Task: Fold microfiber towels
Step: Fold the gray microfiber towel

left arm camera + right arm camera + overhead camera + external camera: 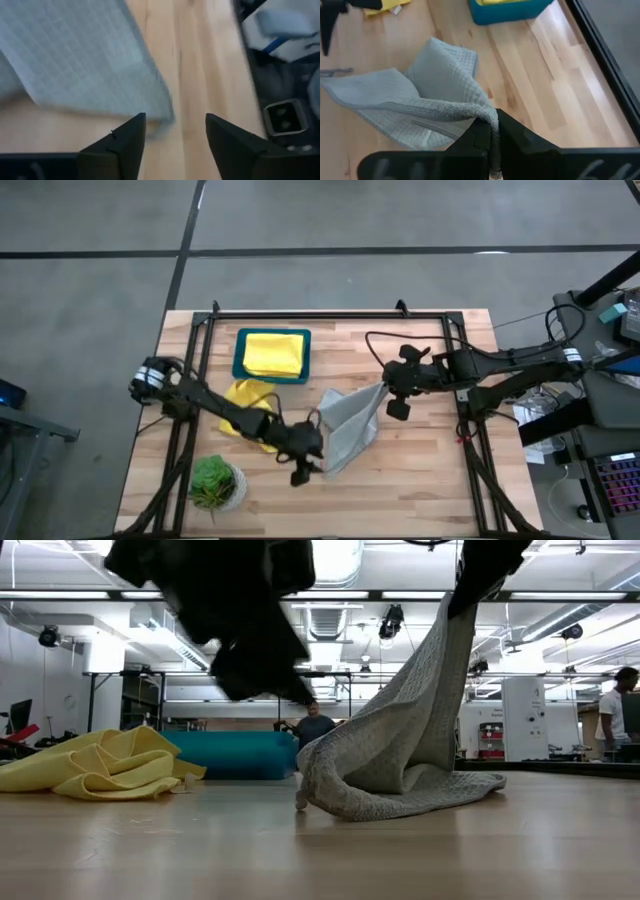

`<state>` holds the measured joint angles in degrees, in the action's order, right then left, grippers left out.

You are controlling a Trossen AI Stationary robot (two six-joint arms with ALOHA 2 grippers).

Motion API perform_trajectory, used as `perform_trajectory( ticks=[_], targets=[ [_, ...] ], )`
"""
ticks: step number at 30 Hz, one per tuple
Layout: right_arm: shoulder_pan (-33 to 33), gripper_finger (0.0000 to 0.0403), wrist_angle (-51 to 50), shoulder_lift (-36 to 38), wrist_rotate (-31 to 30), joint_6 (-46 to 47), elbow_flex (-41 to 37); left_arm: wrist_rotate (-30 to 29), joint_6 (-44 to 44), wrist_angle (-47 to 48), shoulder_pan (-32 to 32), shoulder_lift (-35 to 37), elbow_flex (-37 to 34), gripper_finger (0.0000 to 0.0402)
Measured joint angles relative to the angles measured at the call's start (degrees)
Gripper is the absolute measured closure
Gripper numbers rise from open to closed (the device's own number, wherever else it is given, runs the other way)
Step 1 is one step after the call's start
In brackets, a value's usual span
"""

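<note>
Here the right gripper (pixel 490 131) pinches the grey towel's (pixel 350 425) raised corner; the left gripper (pixel 175 135) gapes, empty.

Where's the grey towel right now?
High view: grey towel mid-table, right of the loose yellow towel, one corner lifted by the right gripper.

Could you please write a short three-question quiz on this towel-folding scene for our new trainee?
1. True or false: the right pincer is shut on a corner of the grey towel.
2. What lies in the teal tray? A) a potted plant B) a yellow towel C) nothing
3. Fill in: the left pincer is ____, with nothing between its fingers.

Key: 1 true, the towel's corner is lifted off the table. 2 B, the yellow towel in the tray. 3 open.
</note>
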<state>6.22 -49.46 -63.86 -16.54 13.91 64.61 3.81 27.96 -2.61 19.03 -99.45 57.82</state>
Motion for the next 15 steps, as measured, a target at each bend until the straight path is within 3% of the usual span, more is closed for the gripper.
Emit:
perform_trajectory(
  ticks=[5, 11, 15],
  targets=[
    [0.0, 0.0394, 0.3, 0.0, 0.2, -1.3, 0.3, -6.7, 1.5, -5.0, 3.0, -5.6, 1.1, 0.0199],
    [0.0, 0.0394, 0.4, 0.0, 0.3, -1.9, -0.7, -6.5, 9.7, -6.4, 3.2, -10.7, 1.9, 0.0199],
    [0.0, 0.0394, 0.0, 0.0, 0.7, -2.0, -1.2, -4.3, 10.7, -9.6, 3.9, -12.6, 2.4, 0.0203]
  ],
)
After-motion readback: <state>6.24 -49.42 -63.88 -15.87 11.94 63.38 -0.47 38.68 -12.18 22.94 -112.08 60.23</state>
